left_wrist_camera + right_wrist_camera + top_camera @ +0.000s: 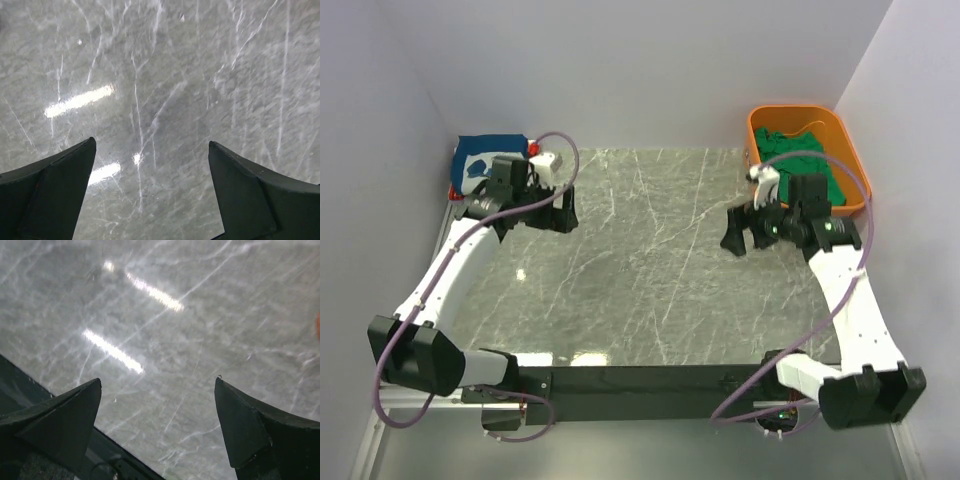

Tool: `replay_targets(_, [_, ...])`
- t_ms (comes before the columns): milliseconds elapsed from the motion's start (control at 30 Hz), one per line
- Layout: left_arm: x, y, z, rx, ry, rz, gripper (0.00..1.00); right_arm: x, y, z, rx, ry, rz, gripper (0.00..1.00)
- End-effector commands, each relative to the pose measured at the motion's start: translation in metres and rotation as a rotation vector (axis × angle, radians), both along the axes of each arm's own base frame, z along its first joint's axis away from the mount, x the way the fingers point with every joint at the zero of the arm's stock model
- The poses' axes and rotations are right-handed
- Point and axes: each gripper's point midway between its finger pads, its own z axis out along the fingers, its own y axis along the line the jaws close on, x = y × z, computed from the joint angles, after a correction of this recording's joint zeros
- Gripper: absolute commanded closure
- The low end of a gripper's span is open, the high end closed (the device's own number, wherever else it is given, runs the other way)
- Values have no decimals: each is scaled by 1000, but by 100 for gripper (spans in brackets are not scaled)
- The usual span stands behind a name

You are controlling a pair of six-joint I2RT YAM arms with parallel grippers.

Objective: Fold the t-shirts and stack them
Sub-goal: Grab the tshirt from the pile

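A dark blue t-shirt with white print [483, 160] lies folded at the far left corner, with a bit of red cloth [532, 150] showing at its right edge. A green t-shirt [812, 162] lies crumpled in the orange bin [854, 158] at the far right. My left gripper [563, 211] is open and empty above the marble table, just right of the blue shirt; in the left wrist view [152, 147] only bare marble shows between its fingers. My right gripper [744, 233] is open and empty over the table, left of the bin; it also shows in the right wrist view [157, 382].
The grey marble table [640, 260] lies between the arms. White walls close the back and both sides. The table's dark front edge [30, 385] shows in the right wrist view. Purple cables loop off both arms.
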Motion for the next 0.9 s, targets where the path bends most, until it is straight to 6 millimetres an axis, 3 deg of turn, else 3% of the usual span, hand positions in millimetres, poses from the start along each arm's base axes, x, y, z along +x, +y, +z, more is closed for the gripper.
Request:
replay_targets(0, [21, 0, 44, -58, -59, 42, 1, 41, -1, 50, 6, -121, -46, 0])
replay_targets(33, [26, -4, 44, -74, -37, 15, 1, 58, -3, 66, 3, -145, -64, 0])
replay_targets(67, [32, -7, 64, -102, -74, -3, 1, 67, -5, 74, 5, -158, -85, 0])
replay_targets(133, [42, -5, 79, -148, -101, 1, 1, 95, -15, 85, 11, -177, -148, 0])
replay_targets(167, [49, -3, 96, -160, -140, 9, 1, 107, -19, 108, 17, -235, -171, 0])
replay_targets(200, [55, 5, 104, -169, -160, 32, 0, 120, -26, 119, 20, -273, -203, 0])
replay_targets(233, [63, 8, 107, -177, -169, 45, 1, 139, -36, 114, 7, -260, -265, 0])
replay_targets(267, [70, 13, 121, -193, -198, 54, 1, 153, -41, 134, 9, -311, -295, 0])
replay_targets(333, [84, 27, 121, -234, -182, 88, 1, 190, -76, 143, -5, -344, -447, 0])
replay_targets(400, [96, 44, 131, -279, -191, 121, 1, 214, -96, 146, 10, -356, -536, 0])
replay_targets(433, [103, 43, 124, -308, -162, 102, 1, 233, -110, 142, 14, -351, -563, 0])
replay_targets(600, [124, 61, 115, -356, -140, 119, 1, 280, -140, 114, -35, -333, -619, 0])
replay_targets(767, [136, 67, 95, -400, -89, 114, 1, 319, -186, 56, -4, -230, -699, 6])
replay_targets(800, [139, 69, 89, -401, -75, 116, 1, 327, -191, 33, -14, -196, -701, 7])
replay_targets(867, [141, 70, 84, -406, -63, 110, 1, 336, -201, 22, -18, -186, -713, 7])
